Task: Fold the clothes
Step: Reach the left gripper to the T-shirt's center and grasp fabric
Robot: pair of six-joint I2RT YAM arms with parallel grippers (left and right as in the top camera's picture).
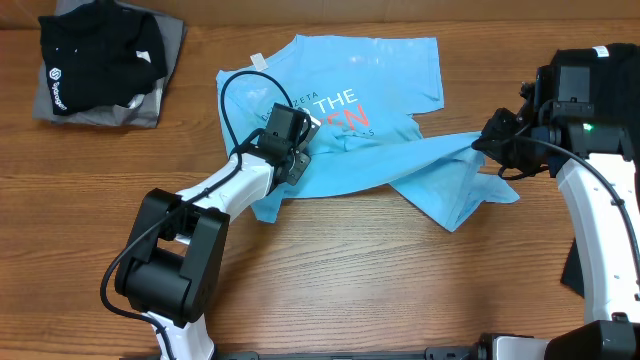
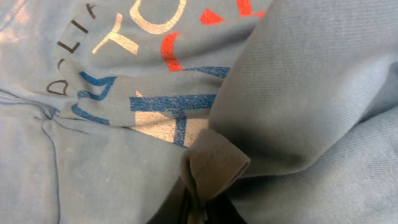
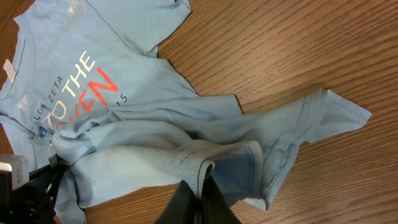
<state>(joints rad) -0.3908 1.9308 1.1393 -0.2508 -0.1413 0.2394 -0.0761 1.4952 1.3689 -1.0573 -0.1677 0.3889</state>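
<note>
The light blue T-shirt (image 1: 345, 85) lies crumpled, print up, on the wooden surface (image 1: 400, 290). The left pincer (image 1: 297, 162) sits on the shirt's lower left part, clamped on a small fold of cloth. The right pincer (image 1: 486, 142), at the shirt's right edge, grips a bunched hem. A black and grey pile (image 1: 100, 65) lies well apart, up and left of the shirt.

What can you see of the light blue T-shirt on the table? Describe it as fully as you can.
The light blue T-shirt is soft knit fabric with white, red and blue lettering and a white neck label. It lies print-up on the wooden table, top flat, lower part crumpled and drawn rightward. The left gripper pinches a fold beside the print; the right gripper pinches a hemmed edge.
</note>
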